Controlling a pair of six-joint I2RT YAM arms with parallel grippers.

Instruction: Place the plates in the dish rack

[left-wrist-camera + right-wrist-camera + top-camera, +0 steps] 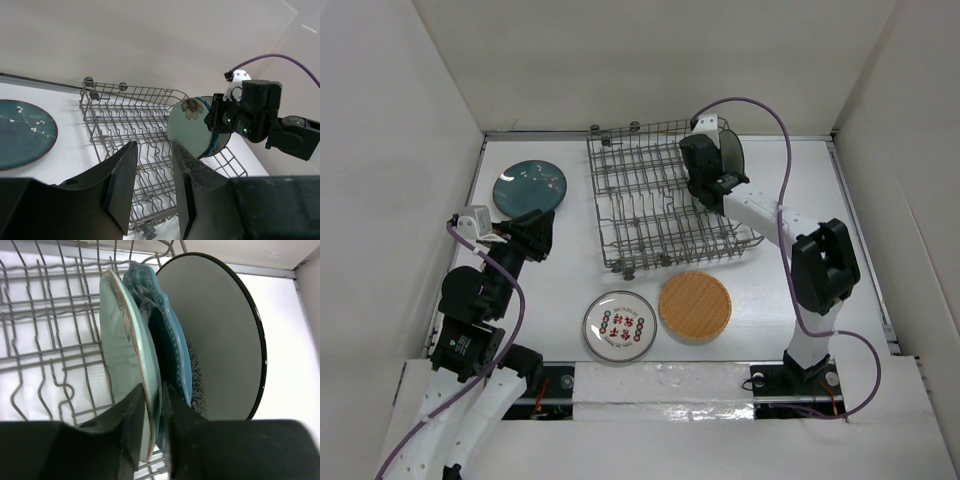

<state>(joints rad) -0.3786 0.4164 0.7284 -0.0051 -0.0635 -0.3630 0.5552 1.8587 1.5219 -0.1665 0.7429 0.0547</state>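
**Top external:** dish rack (665, 205) stands mid-table. Dark teal speckled plate (529, 187) lies flat on the table, to the rack's left. White patterned plate (620, 327) and tan-orange woven-look plate (695, 307) lie flat side by side, near the rack's front edge.

**Left wrist:** left gripper (152, 185), fingers parted, nothing between them.

**Right wrist:** right gripper (154, 395), fingers pinched on the rim of the pale green plate (120, 355), which stands upright in the rack. Teal scalloped plate (167, 335) is just behind it, then beige-grey plate (220, 335); both are upright.
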